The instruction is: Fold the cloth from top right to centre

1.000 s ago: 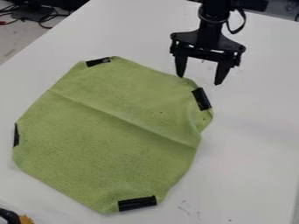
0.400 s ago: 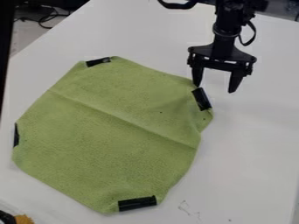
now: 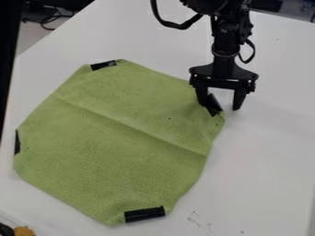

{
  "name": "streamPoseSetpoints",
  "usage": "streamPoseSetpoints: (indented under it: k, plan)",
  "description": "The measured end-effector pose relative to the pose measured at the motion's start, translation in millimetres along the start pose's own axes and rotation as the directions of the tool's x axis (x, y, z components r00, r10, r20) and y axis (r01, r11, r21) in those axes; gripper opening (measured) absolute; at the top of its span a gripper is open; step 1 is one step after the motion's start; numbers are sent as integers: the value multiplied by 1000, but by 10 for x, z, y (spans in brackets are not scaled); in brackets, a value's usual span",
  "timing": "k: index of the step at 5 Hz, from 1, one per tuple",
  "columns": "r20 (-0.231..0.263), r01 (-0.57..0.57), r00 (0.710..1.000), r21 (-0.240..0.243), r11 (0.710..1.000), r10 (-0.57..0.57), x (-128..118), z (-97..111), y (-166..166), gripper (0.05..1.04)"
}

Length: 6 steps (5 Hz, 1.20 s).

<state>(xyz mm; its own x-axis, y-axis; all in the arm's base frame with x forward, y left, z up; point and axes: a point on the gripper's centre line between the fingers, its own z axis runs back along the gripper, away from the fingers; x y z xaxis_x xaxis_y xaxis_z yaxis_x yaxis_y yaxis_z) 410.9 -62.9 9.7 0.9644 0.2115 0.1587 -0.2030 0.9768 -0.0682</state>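
A white desk (image 3: 265, 161) is seen at a slant, its far edge running across the top of the view and another edge slanting down at the upper left. Beyond that slanting edge, a patch of grey floor (image 3: 32, 33) is glimpsed, with dark cables (image 3: 44, 19) strewn over it. Dark objects are crowded behind the far edge at the upper right, too partly shown to be named. The left border is crossed by a tall dark strip (image 3: 7, 60), and in the lower left corner something orange-yellow (image 3: 25, 231) can be made out beside a black shape.

The desk is marked near the bottom by faint grey scribbles (image 3: 194, 216) (a few small dark specks are also scattered about). Across its left and middle part the green cloth (image 3: 111, 147) is spread nearly flat, with a long crease run slantwise over it from upper left to lower right. Black patches are set at its top (image 3: 103, 65), left side (image 3: 17, 142), bottom (image 3: 145, 214) and upper right (image 3: 215, 109).

At that upper right patch the end effector (image 3: 221, 109) is held pointing down, its fingers spread apart; one is placed over the patch, the other just outside the cloth, above the desk.
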Motion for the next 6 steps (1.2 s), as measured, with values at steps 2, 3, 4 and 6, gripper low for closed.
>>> streamPoseSetpoints:
  k: [2,3,4,6]
  plan:
    - [9,-38,999,-34,999,38,-11,-36,64,593]
    - [11,-25,1000,-39,999,25,13,-40,48,326]
    - [3,-14,1000,-25,1000,14,19,-27,57,154]
    - [61,-59,997,89,994,54,-132,469,-107,67]
